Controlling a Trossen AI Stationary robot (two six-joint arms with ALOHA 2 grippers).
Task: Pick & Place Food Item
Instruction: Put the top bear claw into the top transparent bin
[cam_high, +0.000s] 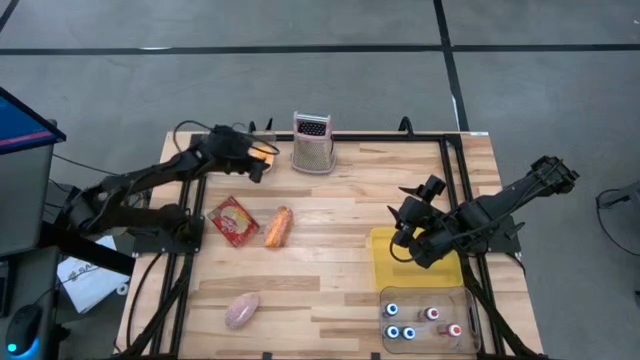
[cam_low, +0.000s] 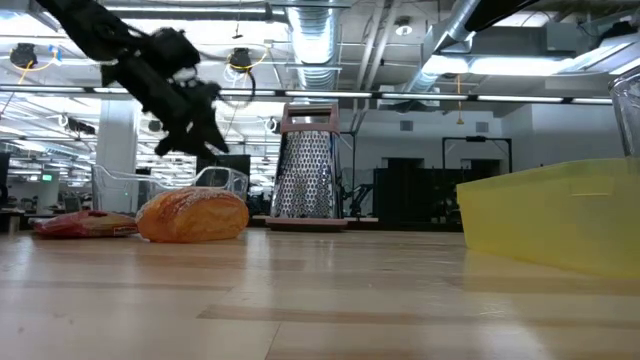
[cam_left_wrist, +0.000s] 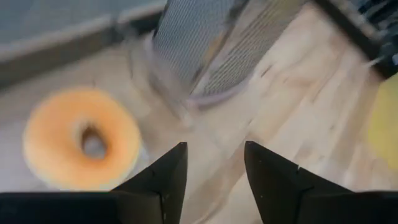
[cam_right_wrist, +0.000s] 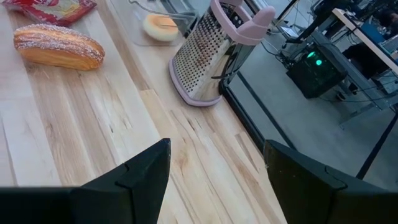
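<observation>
Two arms work over the wooden table (cam_high: 330, 290). The left gripper (cam_high: 258, 163) hangs at the far left part of the table, above a clear dish, its fingers (cam_left_wrist: 163, 180) spread apart with nothing between them. Just beside it lies an orange donut (cam_high: 262, 152), resting in that dish next to the metal grater (cam_high: 313, 142), which stands upright at the far edge. The right gripper (cam_high: 400, 232) waits above the yellow tray (cam_high: 383, 262) on the right side, its fingers (cam_right_wrist: 137, 174) parted and empty. A bread roll (cam_high: 279, 227) lies near the table's middle, with a red packet (cam_high: 233, 219) just to its left. A pink sausage-like item (cam_high: 242, 311) sits on the near left. A clear bin (cam_high: 425, 320) with small bottles stands at the near right.
</observation>
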